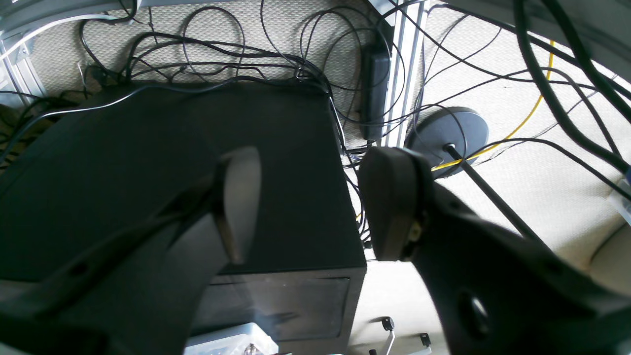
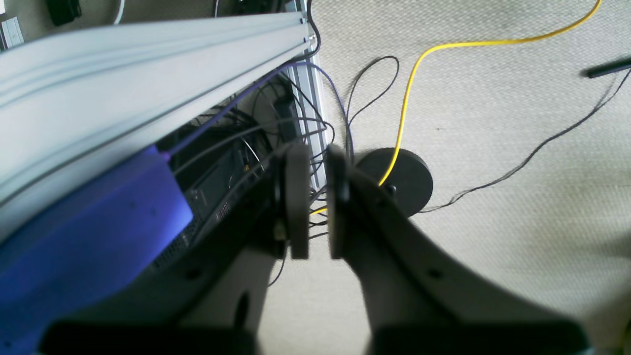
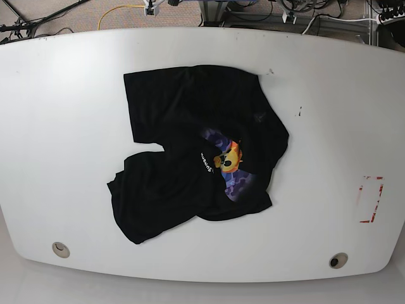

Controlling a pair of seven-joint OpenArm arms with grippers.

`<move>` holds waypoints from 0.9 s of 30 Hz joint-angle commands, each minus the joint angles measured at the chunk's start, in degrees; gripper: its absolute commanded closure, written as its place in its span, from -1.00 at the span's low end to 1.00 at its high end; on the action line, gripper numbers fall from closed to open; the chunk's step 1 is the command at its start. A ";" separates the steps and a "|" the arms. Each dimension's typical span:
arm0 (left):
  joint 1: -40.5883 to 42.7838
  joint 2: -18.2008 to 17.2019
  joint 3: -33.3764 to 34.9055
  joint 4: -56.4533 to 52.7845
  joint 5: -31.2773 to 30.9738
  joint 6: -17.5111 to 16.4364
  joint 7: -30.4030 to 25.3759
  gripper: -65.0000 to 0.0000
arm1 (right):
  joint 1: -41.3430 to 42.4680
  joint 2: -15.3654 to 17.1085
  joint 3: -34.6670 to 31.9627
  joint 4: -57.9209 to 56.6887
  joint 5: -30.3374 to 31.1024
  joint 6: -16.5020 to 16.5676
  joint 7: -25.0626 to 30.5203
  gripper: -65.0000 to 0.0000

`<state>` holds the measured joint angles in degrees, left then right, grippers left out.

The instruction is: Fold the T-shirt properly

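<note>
Start at the left of your base view: the white table fills nearly the whole picture, with a round grommet hole near its front left corner. Moving right, you find the T-shirt lying crumpled a little left of the table's middle, black, bunched rather than spread flat, with one part reaching toward the far edge and another sagging toward the front left. Its print faces up near the shirt's right half: a yellow-orange cartoon face against a purple-blue camo patch, with small white lettering just left of the face. Farther right the table carries a red outlined marking near its right edge and a second grommet hole at the front right. Neither arm shows in this view, and nothing touches the shirt. Your right wrist camera looks down past an aluminium frame rail at beige carpet, where a yellow cable runs over a black round stand base; the right gripper has its jaws drawn nearly together with only a thin gap, holding nothing. Your left wrist camera looks down on a black box-shaped case amid tangled black cables on the carpet; the left gripper has its jaws standing well apart and empty.
</note>
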<state>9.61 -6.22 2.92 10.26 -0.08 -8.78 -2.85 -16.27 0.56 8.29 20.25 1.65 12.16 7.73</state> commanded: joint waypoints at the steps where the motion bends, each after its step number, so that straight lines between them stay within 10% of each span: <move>1: 0.77 -0.39 0.12 0.36 -0.11 0.25 -0.09 0.00 | -0.91 0.16 0.07 0.27 -0.17 0.21 0.41 0.84; 27: 6.73 -1.22 0.57 11.01 -0.31 0.40 -0.96 0.02 | -5.76 0.15 -0.12 5.37 -0.24 0.17 0.18 0.86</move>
<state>15.90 -7.01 3.49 20.53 -0.10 -8.56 -3.53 -21.12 0.62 8.19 25.34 1.32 12.01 7.44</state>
